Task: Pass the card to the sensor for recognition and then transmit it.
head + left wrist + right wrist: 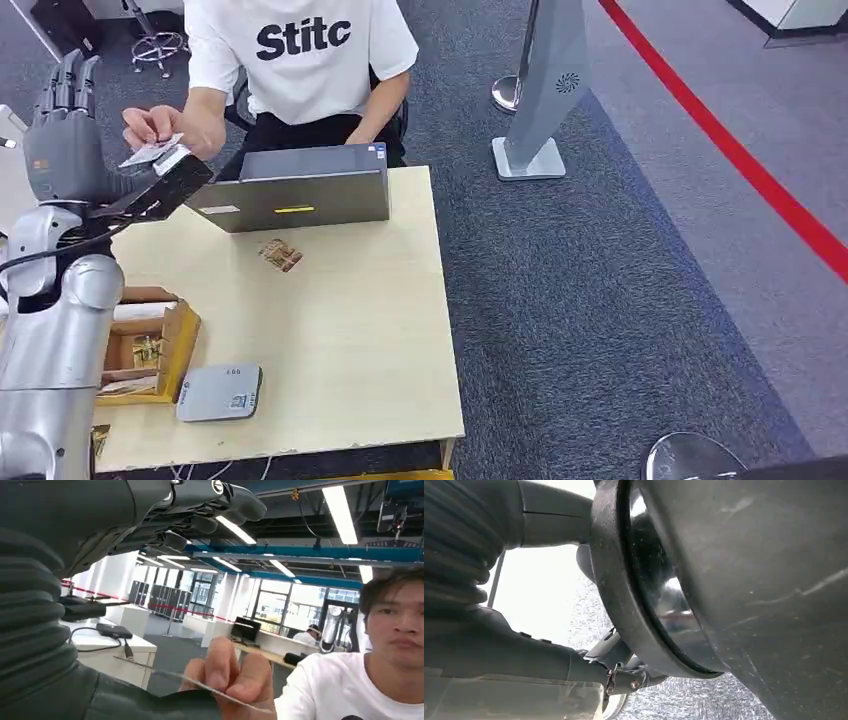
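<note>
My left hand (62, 135) is raised at the table's far left corner, its fingers (200, 510) stretched up and spread. A thin white card (150, 153) lies just above its thumb (150, 702). In the left wrist view the card (235, 699) shows edge-on, and a seated person's hand (170, 125) pinches it between finger and thumb (225, 672). My fingers have not closed on the card. The grey flat sensor (220, 392) lies near the table's front edge. My right hand (539, 595) hangs low, thumb and fingers apart with nothing between them.
A grey laptop (300, 185) stands at the far side of the wooden table (350, 340), in front of the person in a white shirt (300, 50). A brown card (281, 255) lies mid-table. An open wooden box (150, 350) stands left of the sensor. A grey post (545, 90) stands on the carpet.
</note>
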`<state>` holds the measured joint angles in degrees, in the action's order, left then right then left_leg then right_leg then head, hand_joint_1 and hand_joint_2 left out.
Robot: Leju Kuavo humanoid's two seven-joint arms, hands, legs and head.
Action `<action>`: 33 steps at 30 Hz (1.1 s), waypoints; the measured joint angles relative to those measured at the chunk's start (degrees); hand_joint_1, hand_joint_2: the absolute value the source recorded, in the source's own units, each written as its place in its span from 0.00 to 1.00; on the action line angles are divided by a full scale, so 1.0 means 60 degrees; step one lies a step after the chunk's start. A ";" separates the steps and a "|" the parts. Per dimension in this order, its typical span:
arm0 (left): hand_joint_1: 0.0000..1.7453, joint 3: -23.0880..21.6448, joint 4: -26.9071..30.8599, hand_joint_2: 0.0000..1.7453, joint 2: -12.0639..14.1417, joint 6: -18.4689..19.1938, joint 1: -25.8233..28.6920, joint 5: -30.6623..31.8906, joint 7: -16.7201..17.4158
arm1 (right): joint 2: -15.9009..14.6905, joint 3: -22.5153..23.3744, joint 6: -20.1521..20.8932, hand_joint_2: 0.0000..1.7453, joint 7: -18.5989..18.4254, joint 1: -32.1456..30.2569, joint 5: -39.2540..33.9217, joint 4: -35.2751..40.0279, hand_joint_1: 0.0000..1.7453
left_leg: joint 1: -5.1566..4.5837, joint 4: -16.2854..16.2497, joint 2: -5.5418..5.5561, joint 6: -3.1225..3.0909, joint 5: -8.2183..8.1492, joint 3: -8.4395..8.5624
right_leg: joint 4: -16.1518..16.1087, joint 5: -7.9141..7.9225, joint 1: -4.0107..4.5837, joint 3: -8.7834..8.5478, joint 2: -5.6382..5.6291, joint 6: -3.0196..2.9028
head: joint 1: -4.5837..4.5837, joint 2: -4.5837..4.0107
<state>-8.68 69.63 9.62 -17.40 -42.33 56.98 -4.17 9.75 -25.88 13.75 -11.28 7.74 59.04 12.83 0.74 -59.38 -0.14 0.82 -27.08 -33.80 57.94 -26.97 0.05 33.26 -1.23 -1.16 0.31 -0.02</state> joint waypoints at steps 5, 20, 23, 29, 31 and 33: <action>0.00 -0.0087 -0.0185 1.00 0.0054 0.0000 -0.0039 0.0004 0.0000 | -0.0004 -0.0004 0.0000 1.00 0.0000 0.0000 -0.0004 0.0000 0.00 | 0.0000 0.0000 -0.0001 0.0000 0.0000 0.0000 | 0.0000 0.0000 0.0000 0.0000 0.0000 0.0000 | -0.0003 0.0003; 1.00 -0.1078 -0.3173 1.00 0.0448 0.1158 -0.2347 0.1399 0.0167 | -0.0175 -0.0241 -0.0018 1.00 0.0477 -0.0027 -0.0040 0.0000 0.00 | 0.0000 -0.0001 0.0000 0.0006 0.0006 0.0000 | 0.0001 0.0005 -0.0001 0.0002 0.0002 0.0000 | -0.0004 0.0000; 1.00 -0.1151 -0.3296 1.00 0.0535 0.1130 -0.2356 0.1370 0.0153 | -0.0175 -0.0324 -0.0015 1.00 0.0485 -0.0024 0.0040 0.0000 0.00 | 0.0000 0.0000 0.0001 0.0006 0.0006 -0.0004 | 0.0001 0.0003 -0.0001 0.0003 0.0002 0.0000 | 0.0000 0.0000; 1.00 -0.1166 -0.3326 1.00 0.0718 0.1071 -0.2344 0.1253 0.0102 | -0.0178 -0.0572 -0.0007 1.00 0.0514 -0.0015 0.0197 0.0000 0.00 | 0.0000 0.0001 0.0003 0.0006 0.0005 -0.0010 | 0.0001 0.0001 -0.0001 0.0009 0.0004 0.0001 | -0.0004 0.0000; 1.00 -0.1169 -0.3322 1.00 0.0754 0.1064 -0.2331 0.1253 0.0069 | -0.0178 -0.0674 -0.0007 1.00 0.0517 -0.0007 0.0259 0.0000 0.00 | 0.0000 0.0001 0.0003 0.0006 0.0005 -0.0011 | 0.0001 0.0002 -0.0001 0.0008 0.0004 0.0001 | 0.0000 0.0004; 1.00 -0.1169 -0.3318 1.00 0.0783 0.0987 -0.2309 0.1253 0.0047 | -0.0178 -0.0728 0.0000 1.00 0.0525 -0.0004 0.0324 0.0004 0.00 | 0.0000 0.0000 0.0004 0.0006 0.0005 -0.0011 | 0.0001 0.0002 -0.0001 0.0007 0.0006 0.0001 | -0.0004 0.0000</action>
<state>-15.69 49.72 14.32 -11.47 -56.18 64.50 -3.89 8.68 -30.25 13.75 -8.13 7.72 60.98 12.85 0.74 -59.38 -0.11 0.85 -27.05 -33.86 57.94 -26.95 0.04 33.30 -1.19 -1.16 0.28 -0.02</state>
